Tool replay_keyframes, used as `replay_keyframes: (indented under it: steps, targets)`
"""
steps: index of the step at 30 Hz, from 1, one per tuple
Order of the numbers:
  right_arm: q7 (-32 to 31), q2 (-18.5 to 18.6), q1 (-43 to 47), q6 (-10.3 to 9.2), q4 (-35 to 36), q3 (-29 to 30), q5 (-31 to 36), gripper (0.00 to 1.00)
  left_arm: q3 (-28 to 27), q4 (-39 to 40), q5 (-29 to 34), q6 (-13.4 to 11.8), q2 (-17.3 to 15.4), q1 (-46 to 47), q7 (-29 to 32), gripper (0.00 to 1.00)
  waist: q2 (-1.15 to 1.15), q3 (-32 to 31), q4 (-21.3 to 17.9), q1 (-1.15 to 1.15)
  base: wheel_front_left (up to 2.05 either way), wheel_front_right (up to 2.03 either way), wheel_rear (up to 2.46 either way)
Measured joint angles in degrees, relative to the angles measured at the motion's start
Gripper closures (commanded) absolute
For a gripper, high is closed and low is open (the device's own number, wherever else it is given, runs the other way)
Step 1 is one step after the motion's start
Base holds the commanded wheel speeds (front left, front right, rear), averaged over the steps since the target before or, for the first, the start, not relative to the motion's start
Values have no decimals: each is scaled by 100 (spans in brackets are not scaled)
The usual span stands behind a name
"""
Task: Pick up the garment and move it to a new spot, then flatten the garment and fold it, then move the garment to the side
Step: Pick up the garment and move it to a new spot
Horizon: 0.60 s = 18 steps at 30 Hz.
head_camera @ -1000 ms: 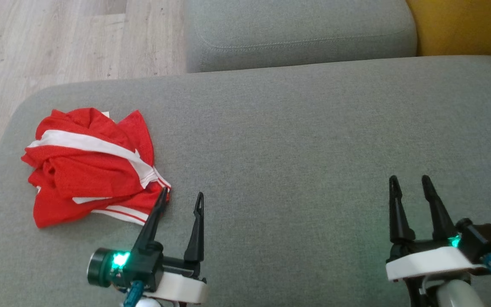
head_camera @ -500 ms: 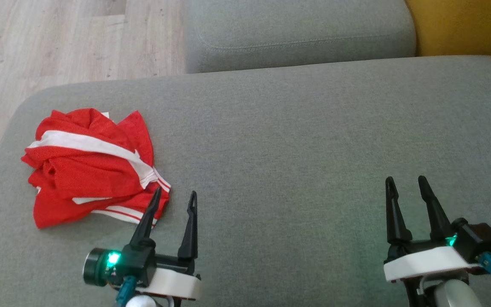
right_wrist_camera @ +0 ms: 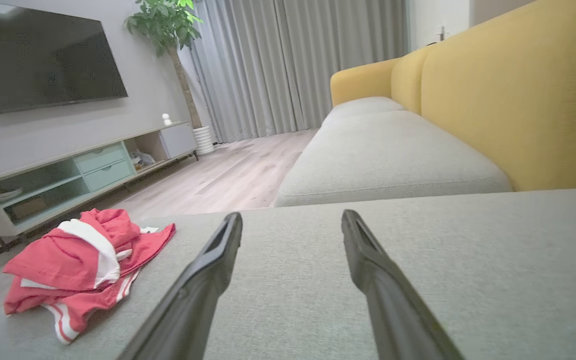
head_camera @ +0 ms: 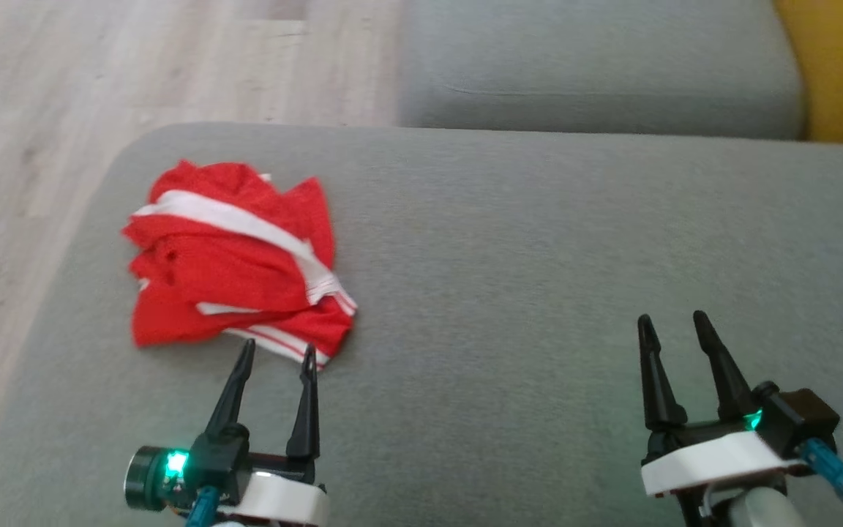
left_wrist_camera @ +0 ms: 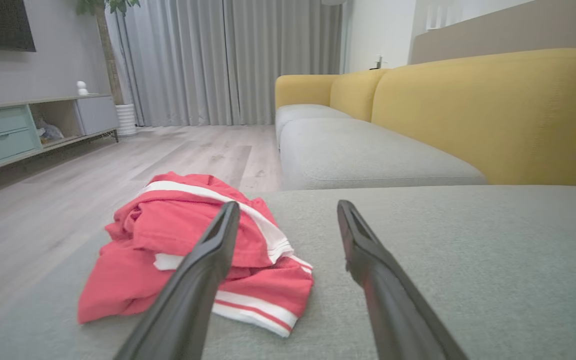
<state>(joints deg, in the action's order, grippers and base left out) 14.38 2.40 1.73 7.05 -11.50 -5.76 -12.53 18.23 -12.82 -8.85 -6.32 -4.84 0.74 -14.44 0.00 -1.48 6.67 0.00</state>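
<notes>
On a grey cushion, a crumpled red garment lies near the left end. The left tool, spread, points at its near hem, seemingly to pinch it; the right tool, spread, hovers well apart.

A broad grey seat cushion carries everything here. Straight on its fabric lies one red garment with white stripes, crumpled into a loose heap close to the cushion's rounded corner. The garment's striped hem rests flat on the cushion.
</notes>
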Motion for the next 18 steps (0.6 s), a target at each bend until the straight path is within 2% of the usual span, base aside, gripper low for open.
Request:
replay_keyframes:
  steps: [12,18]
  targets:
    - [0,-1,94,0,2,-343,-60,0,-186,-1,148,64,0,-263,0,0,0,-168,1051,0,0,0,0]
    - [0,-1,184,0,-8,-478,-129,0,-243,-9,187,79,-1,-344,0,0,0,-261,1419,0,0,0,0]
